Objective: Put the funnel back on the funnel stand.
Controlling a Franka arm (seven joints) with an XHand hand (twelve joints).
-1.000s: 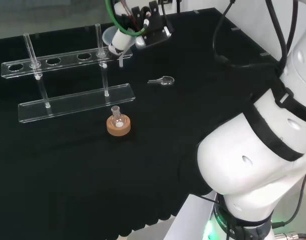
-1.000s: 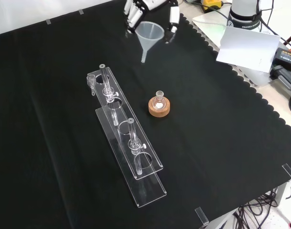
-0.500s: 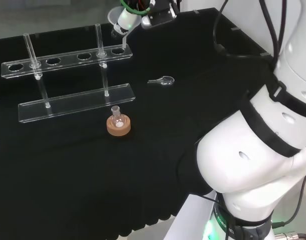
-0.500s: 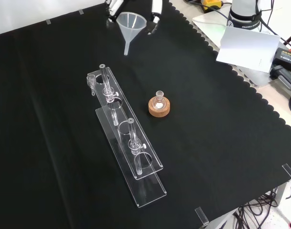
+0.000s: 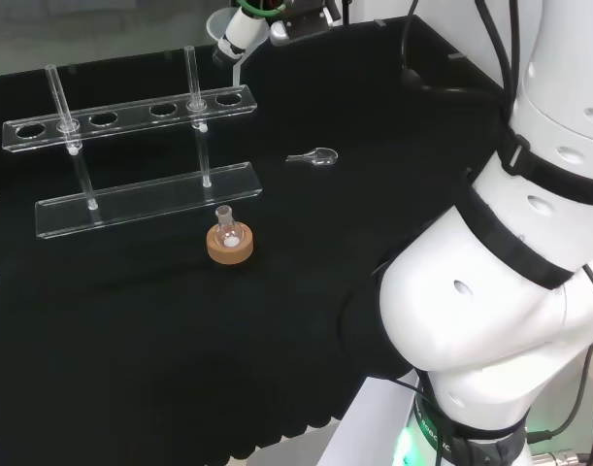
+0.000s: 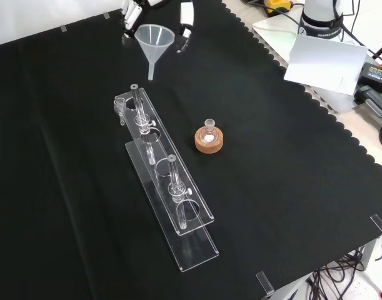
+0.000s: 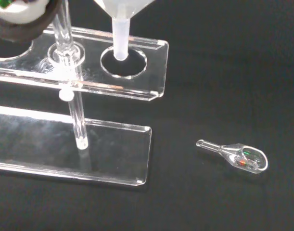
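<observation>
Robot hand (image 6: pixel 159 7), top centre of front view, grips the funnel (image 6: pixel 154 41). Funnel stem hangs above the funnel stand (image 6: pixel 169 187) end hole

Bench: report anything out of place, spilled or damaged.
Nothing spilled or broken. The one stray item is a small glass scoop lying loose on the cloth beside the funnel stand. The robot hand holds the funnel upright above the stand's end hole.
</observation>
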